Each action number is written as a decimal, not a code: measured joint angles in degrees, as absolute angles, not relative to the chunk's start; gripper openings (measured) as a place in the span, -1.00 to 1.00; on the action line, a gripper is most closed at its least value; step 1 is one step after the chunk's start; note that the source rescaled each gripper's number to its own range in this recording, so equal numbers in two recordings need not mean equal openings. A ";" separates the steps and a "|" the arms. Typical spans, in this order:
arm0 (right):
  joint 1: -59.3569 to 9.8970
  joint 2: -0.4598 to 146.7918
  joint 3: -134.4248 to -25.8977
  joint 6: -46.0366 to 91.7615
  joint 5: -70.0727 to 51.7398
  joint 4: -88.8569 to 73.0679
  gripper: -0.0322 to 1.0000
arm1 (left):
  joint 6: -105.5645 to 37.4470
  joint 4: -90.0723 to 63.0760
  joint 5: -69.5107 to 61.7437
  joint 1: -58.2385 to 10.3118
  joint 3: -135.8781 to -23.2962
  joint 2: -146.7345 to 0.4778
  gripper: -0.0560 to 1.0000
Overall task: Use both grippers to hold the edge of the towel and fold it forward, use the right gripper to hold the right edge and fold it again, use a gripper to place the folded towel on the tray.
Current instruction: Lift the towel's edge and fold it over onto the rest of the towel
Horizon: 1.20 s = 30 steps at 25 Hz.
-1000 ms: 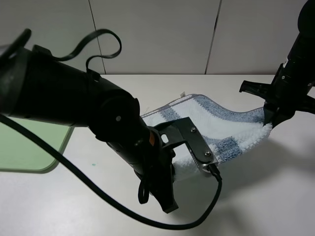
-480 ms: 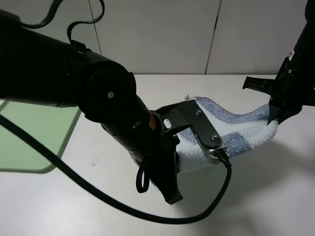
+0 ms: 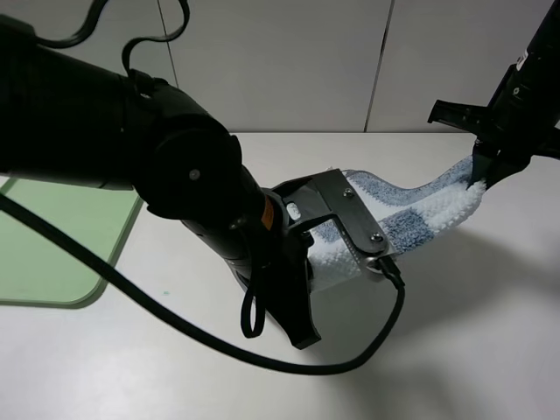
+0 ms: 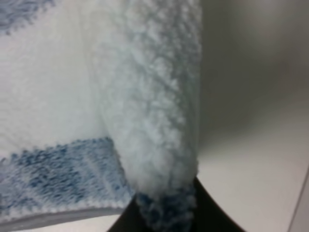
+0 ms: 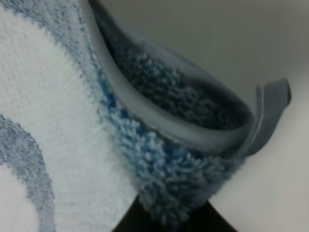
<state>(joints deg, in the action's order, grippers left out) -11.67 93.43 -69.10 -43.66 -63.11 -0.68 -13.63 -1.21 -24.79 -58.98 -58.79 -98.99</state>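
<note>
The towel (image 3: 411,214), fluffy with white and blue-grey stripes, hangs lifted off the table between both grippers. My left gripper (image 3: 308,267) is shut on its near-left corner, partly hidden under the arm and the silver bracket (image 3: 354,223). High at the right, my right gripper (image 3: 479,179) is shut on the right corner. The left wrist view shows the towel (image 4: 72,96) pinched in the left gripper (image 4: 166,212). The right wrist view shows the towel (image 5: 48,121) and its grey hem (image 5: 159,121) curling above the right gripper (image 5: 164,217). The pale-green tray (image 3: 52,254) lies far left, partly hidden behind the left arm.
The white table (image 3: 455,350) runs across the front and right. Grey wall panels (image 3: 280,61) stand just behind its far edge. A black cable (image 3: 175,332) loops from the left arm over the table in front.
Both grippers have risen and moved toward the far side, carrying the towel's held edge with them. The right corner now hangs higher and the cloth sags less.
</note>
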 joint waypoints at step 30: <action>-11.67 109.87 -85.47 -41.79 -61.32 -9.36 -0.94 | -8.66 0.82 -22.28 -42.87 -58.81 -98.99 -0.89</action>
<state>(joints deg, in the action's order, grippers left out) -11.67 109.87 -85.47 -41.79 -61.32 -9.36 -8.66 0.82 -22.28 -42.87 -58.81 -98.99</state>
